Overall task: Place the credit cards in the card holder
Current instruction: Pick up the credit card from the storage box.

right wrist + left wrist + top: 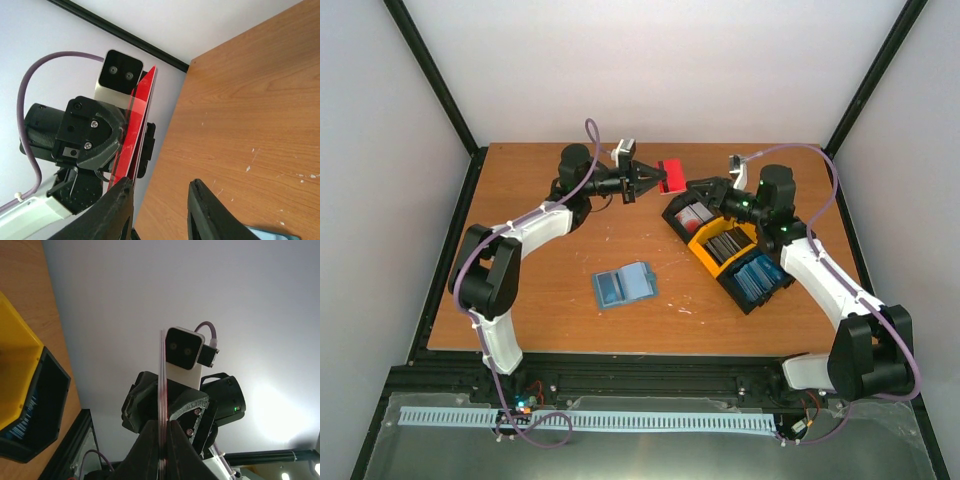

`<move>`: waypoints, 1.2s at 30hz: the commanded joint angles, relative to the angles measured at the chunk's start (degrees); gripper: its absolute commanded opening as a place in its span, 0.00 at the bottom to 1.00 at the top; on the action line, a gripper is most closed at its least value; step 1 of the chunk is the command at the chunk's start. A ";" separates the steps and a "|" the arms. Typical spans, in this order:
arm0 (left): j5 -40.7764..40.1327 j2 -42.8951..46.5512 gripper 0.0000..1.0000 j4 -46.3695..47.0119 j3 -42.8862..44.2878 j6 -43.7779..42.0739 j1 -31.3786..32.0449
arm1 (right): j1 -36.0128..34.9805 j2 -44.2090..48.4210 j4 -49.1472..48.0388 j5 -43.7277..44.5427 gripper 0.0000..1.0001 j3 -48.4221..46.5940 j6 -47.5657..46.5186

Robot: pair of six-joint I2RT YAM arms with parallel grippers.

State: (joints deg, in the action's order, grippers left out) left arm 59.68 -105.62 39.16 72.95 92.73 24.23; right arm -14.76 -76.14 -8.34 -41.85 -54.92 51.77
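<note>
Card holder point(625, 286) left of tray point(699, 251)

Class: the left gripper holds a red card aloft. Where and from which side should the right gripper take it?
Probably the red card at its free end, opposite the left gripper, the right gripper closing in from its own side: both flat faces lie bare there.

A bright red credit card point(671, 177) hung roughly flat in the air at the upper centre of the top view. The blue-grey card holder point(624, 286) lay open and flat on the table point(535, 300) at centre frame, well apart from it.
</note>
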 commanded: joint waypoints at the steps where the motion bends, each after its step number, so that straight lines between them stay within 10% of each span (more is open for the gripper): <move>1: -1.32 -1.52 0.01 -5.33 2.55 -6.05 0.05 | -0.37 -0.49 3.15 -2.85 0.31 -1.46 -2.05; 20: 2.09 -0.98 0.01 -1.21 1.53 -4.45 0.07 | -0.42 -4.36 -8.81 -5.59 0.32 0.71 4.76; 36: 4.99 -1.97 0.05 2.25 0.52 -3.27 0.03 | 0.35 -10.08 -31.50 -9.54 0.03 4.15 18.86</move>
State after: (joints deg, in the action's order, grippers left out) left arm 61.17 -107.09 39.07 73.34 88.82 23.75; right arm -14.74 -85.10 -30.94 -51.20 -51.96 66.54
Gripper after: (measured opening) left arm 0.053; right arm 0.066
